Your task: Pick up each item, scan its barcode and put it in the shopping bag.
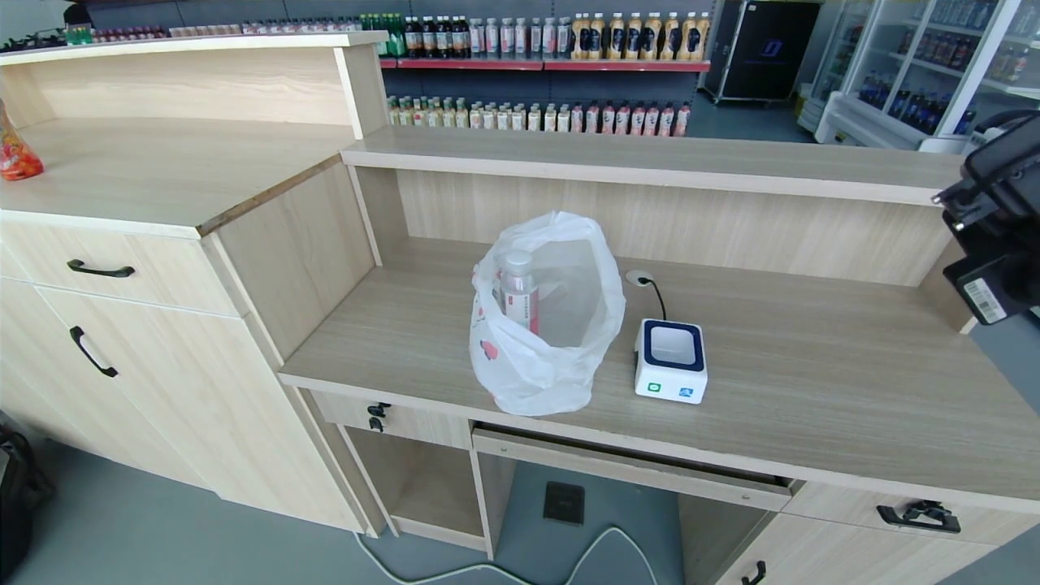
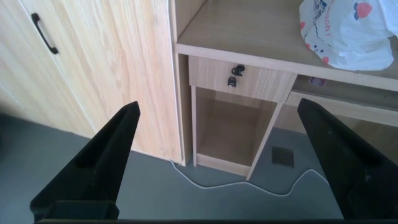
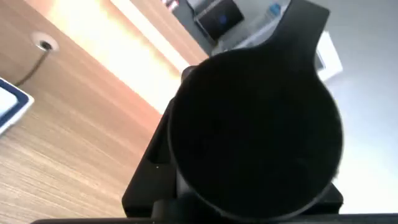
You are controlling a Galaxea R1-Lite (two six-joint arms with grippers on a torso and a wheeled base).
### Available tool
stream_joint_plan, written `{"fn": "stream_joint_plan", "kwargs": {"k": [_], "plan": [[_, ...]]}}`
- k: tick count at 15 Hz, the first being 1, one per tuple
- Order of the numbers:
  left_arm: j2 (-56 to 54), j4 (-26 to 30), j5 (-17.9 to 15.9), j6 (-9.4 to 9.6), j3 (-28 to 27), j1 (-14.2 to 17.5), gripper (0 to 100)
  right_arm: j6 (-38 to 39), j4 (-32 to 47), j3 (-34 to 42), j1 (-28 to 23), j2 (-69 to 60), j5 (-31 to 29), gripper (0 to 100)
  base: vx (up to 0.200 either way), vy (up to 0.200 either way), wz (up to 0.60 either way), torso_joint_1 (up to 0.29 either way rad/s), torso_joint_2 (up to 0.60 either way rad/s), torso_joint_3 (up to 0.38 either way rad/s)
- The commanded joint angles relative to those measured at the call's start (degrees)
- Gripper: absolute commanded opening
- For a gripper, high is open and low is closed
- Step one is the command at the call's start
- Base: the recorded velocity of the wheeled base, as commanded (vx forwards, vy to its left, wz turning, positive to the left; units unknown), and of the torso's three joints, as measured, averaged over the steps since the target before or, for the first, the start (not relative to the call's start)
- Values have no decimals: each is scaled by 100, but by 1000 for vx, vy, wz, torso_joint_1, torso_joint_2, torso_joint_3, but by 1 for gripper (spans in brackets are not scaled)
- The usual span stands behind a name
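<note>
A white plastic shopping bag stands open on the lower counter, with a clear bottle with a red label upright inside it. To its right sits the white barcode scanner with a dark blue frame. My right wrist hangs at the counter's far right end, above the surface and well away from the scanner. A large round black object sits right in front of the right wrist camera and hides that gripper. My left gripper is open and holds nothing, in front of the counter, with the shopping bag ahead of it to the right.
A taller wooden counter with cupboard doors stands on the left, with a red snack packet on it. A raised ledge runs behind the work surface. The scanner's cable goes into a hole. Shop shelves of bottles and fridges stand behind.
</note>
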Motion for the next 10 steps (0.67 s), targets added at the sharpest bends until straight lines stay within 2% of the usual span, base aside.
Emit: {"fn": "stream_joint_plan", "kwargs": {"k": [1, 2, 3, 4, 5, 7, 8, 9, 10], "plan": [[0, 0, 4, -2, 0, 4, 100, 1296, 1651, -969, -1773, 545, -411, 0, 0, 0, 0, 0, 0, 0], [0, 0, 4, -2, 0, 4, 100, 1674, 2627, -1409, -2397, 571, 98, 0, 0, 0, 0, 0, 0, 0], [0, 0, 4, -2, 0, 4, 100, 1762, 2970, -1611, -2714, 598, 494, 0, 0, 0, 0, 0, 0, 0], [0, 0, 4, -2, 0, 4, 100, 1797, 3260, -1936, -3347, 730, 1645, 0, 0, 0, 0, 0, 0, 0], [0, 0, 4, -2, 0, 4, 100, 1806, 3154, -2033, -3382, 782, 1935, 0, 0, 0, 0, 0, 0, 0], [0, 0, -5, -2, 0, 4, 100, 2228, 2732, -2138, -3188, 897, 1979, 0, 0, 0, 0, 0, 0, 0], [0, 0, 4, -2, 0, 4, 100, 2940, 2653, -2068, -2898, 905, 2190, 0, 0, 0, 0, 0, 0, 0], [0, 0, 4, -2, 0, 4, 100, 3326, 2653, -1989, -2828, 914, 2542, 0, 0, 0, 0, 0, 0, 0], [0, 0, 4, -2, 0, 4, 100, 3379, 2662, -1857, -2855, 897, 3166, 0, 0, 0, 0, 0, 0, 0]]}}
